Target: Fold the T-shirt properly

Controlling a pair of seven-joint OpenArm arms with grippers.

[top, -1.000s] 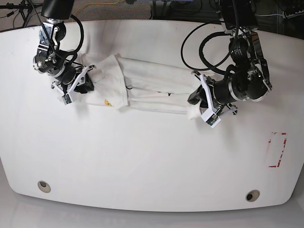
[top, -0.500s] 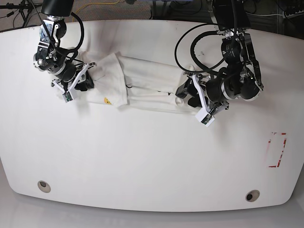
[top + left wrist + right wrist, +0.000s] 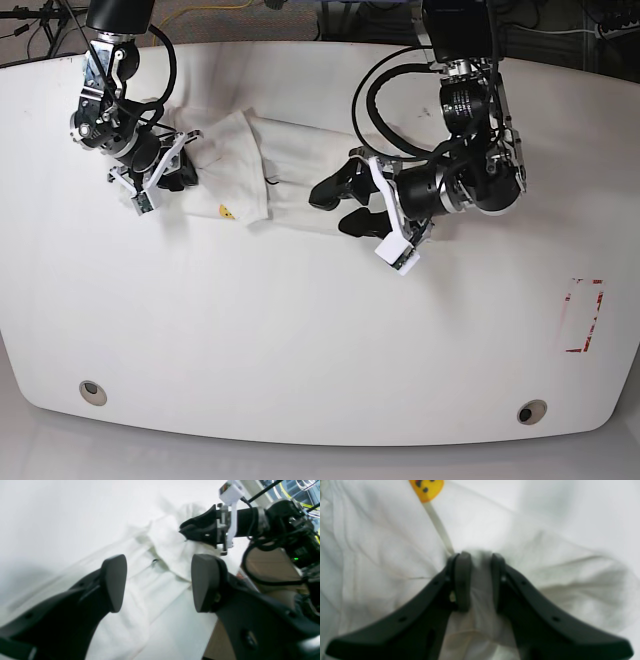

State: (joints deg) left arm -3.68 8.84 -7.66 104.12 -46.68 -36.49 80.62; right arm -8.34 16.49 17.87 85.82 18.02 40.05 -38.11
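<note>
- The T-shirt (image 3: 300,180) lies on the white surface (image 3: 300,340) as a long narrow band running across the far half, folded lengthwise so the sleeves are tucked in; a scrap of yellow print (image 3: 426,487) shows near one end
- The right hand (image 3: 477,580) is pinched narrow on a bunched end of the cloth, fabric squeezed between its two pads; this looks like an anchor, pinning that end so the band does not slide
- The left hand (image 3: 338,205) hovers wide over the middle of the band, nothing between its fingers (image 3: 115,582); in its wrist view the cloth lies under the gap, untouched; I judge it has just let go of the end it folded over
- The band's ends are already folded crosswise over it
- The risk: the loose end may crumple if the cloth is lifted unevenly
</note>
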